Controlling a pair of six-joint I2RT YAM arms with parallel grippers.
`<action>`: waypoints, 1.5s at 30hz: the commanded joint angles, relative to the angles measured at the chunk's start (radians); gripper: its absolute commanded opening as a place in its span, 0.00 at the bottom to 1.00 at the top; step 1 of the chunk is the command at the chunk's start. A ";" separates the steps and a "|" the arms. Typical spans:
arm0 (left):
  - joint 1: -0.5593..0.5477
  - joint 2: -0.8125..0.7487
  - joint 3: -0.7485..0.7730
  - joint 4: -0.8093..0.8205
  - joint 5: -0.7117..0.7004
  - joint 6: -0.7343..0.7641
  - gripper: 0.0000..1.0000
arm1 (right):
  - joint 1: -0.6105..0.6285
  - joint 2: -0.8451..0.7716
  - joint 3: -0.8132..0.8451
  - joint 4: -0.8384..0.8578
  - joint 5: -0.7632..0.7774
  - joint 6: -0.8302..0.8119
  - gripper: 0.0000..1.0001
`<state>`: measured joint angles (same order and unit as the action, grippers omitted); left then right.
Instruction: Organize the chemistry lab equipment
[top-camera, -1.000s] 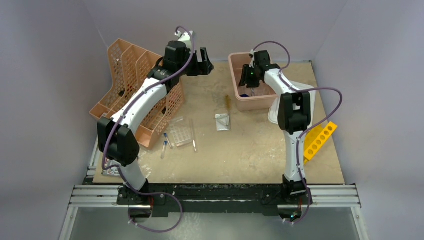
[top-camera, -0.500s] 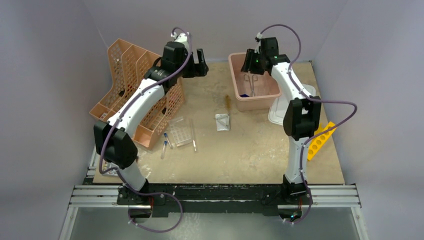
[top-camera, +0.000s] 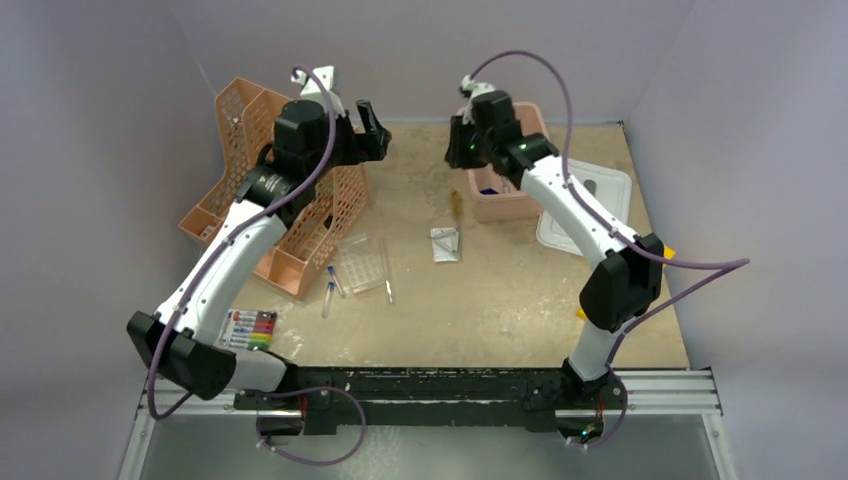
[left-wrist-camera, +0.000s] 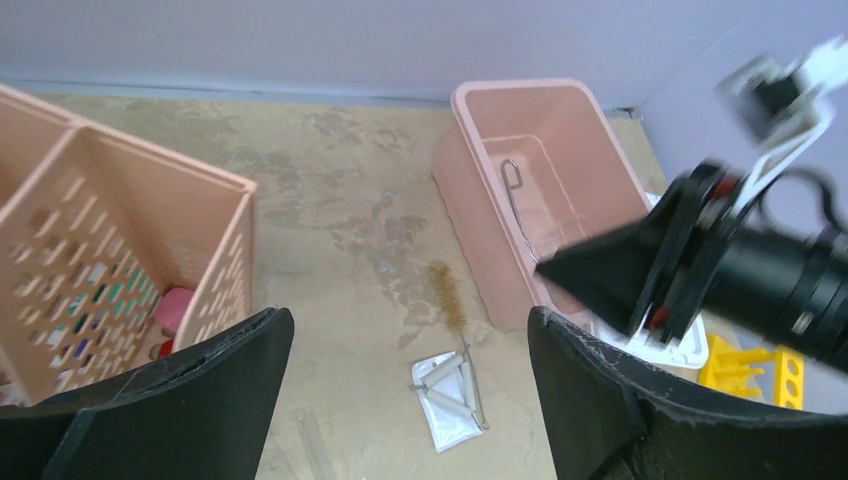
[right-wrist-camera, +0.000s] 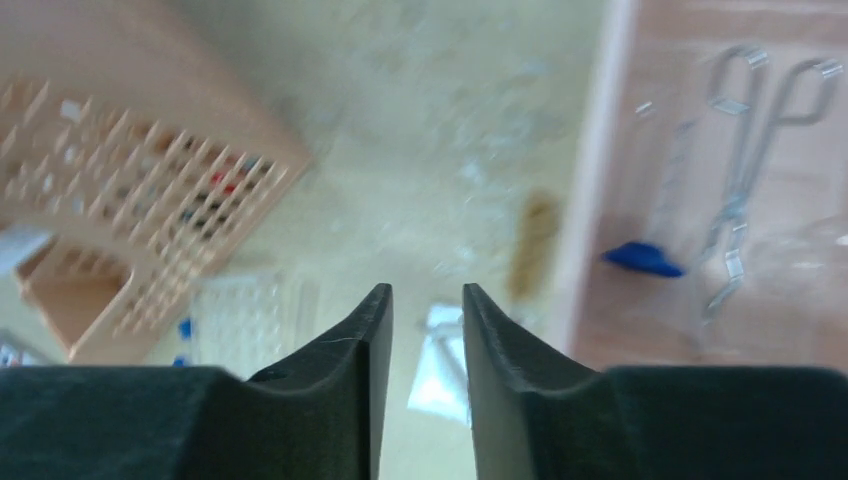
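While both arms reached toward the far side of the worktop (top-camera: 500, 310), the left arm stretched long from its base at 7 o'clock. Its elbow sat low beside a pack of markers (top-camera: 248, 328) and its wrist was raised over the orange file organiser (top-camera: 240, 140). The left claw (top-camera: 375, 132) stood wide apart and empty, pointing toward 3 o'clock. The right arm rose from 5 o'clock, with its elbow out at 4 o'clock and its forearm slanting toward 11 o'clock. The right claw (top-camera: 458, 148) hung by the left end of the pink bin (top-camera: 505, 208), fingers narrowly parted with nothing between them.

Inside the bin lay metal forceps (right-wrist-camera: 750, 150), scissor-shaped with loop handles, next to a small blue piece (right-wrist-camera: 640, 258). In the right wrist view they sat at about 2 o'clock from that claw. A brown brush (top-camera: 455, 205) lay just outside the bin's left wall, and a clear packet (top-camera: 445, 243) lay at 6 o'clock from the brush.

A clear tube rack (top-camera: 362, 265), blue-capped tubes (top-camera: 330, 285) and a glass rod (top-camera: 387, 280) lay together near the organiser, at 6 o'clock from the left claw and well apart from it. A white tray (top-camera: 595, 195) rested at 4 o'clock from the bin.
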<state>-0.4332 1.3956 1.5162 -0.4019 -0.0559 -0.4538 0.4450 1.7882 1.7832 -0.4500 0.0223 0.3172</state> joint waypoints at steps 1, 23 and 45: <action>0.004 -0.109 -0.074 0.072 -0.129 -0.025 0.86 | 0.101 -0.039 -0.095 0.014 0.100 -0.018 0.30; 0.004 -0.218 -0.270 0.158 -0.194 -0.129 0.79 | 0.230 0.150 -0.333 0.019 0.395 0.067 0.29; 0.004 -0.201 -0.278 0.176 -0.183 -0.145 0.78 | 0.230 0.199 -0.360 0.037 0.063 -0.212 0.34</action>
<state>-0.4328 1.1988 1.2449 -0.2771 -0.2424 -0.5800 0.6758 1.9747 1.4151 -0.3897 0.1116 0.1581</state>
